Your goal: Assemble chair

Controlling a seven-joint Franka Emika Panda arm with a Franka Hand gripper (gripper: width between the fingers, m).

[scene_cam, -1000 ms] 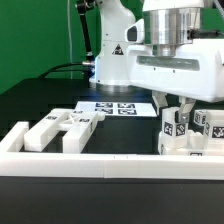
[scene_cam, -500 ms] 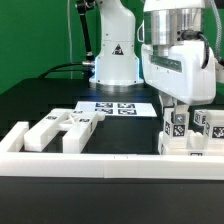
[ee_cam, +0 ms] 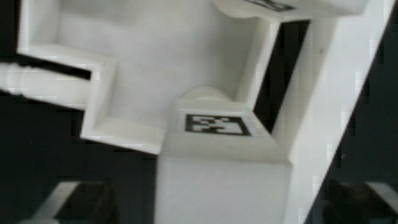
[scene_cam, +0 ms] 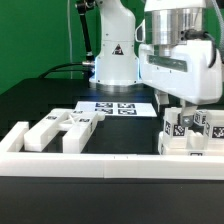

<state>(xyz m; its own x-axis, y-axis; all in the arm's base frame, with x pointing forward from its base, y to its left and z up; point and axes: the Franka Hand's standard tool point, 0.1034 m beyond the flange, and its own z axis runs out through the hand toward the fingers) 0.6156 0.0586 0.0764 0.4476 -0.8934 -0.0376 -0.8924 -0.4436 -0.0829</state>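
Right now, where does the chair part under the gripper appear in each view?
Exterior view: the chair part stands at the exterior view's right, just behind the border rail and directly below the gripper.
Wrist view: the chair part fills the middle of the picture, seen from close up.
Shared landmark: a black-and-white square tag on the part, visible in both views.

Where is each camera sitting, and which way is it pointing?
Exterior view: off the arm, low outside the border rail, facing the robot base; arm and tool show.
Wrist view: on the wrist, looking down close at a tagged chair part; tool fingers flank it.
Shared: likely that chair part, under the tool.
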